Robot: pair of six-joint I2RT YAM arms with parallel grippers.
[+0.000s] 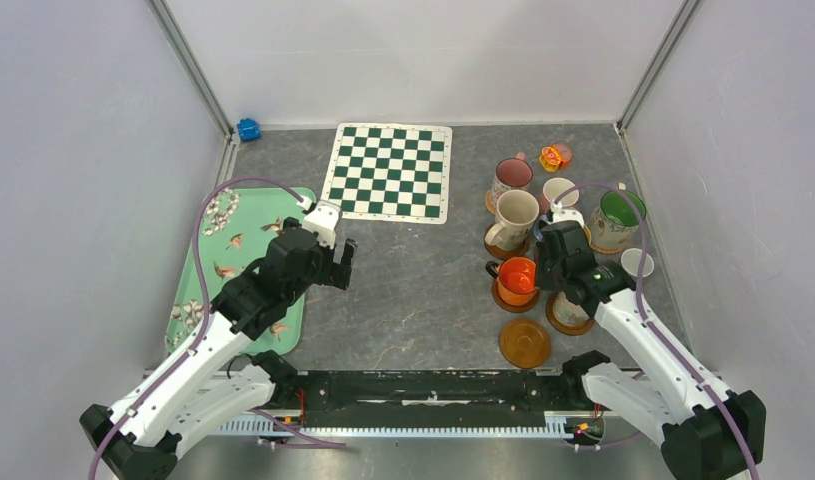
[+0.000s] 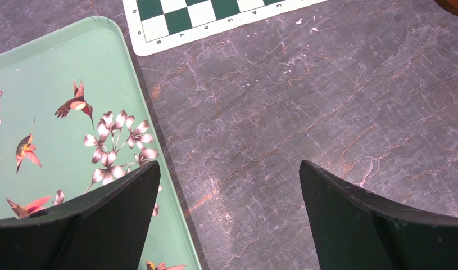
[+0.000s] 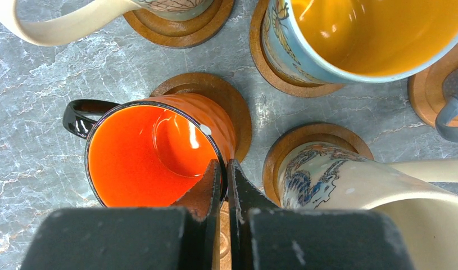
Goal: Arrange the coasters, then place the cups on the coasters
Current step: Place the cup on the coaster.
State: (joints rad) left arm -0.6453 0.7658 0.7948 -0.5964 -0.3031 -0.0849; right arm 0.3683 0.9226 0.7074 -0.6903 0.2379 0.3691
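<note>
My right gripper (image 3: 223, 166) is shut on the near rim of the orange cup (image 3: 153, 152), one finger inside and one outside. That cup (image 1: 516, 275) stands over a dark wooden coaster (image 3: 215, 90), black handle to the left. Beside it a patterned cup (image 3: 322, 174) rests on its own coaster (image 3: 282, 146). Cream (image 1: 513, 215), pink (image 1: 511, 178) and green-lined (image 1: 618, 215) cups cluster behind. A tan coaster (image 1: 524, 342) lies bare near the front. My left gripper (image 2: 229, 174) hangs open over bare table by the tray's edge, holding nothing.
A mint-green tray (image 1: 238, 260) with bird prints lies at the left. The green-and-white chequered mat (image 1: 390, 170) is at the back centre. A small orange-yellow toy (image 1: 555, 157) and a blue object (image 1: 248, 128) sit by the back wall. A small white cup (image 1: 637, 262) stands far right.
</note>
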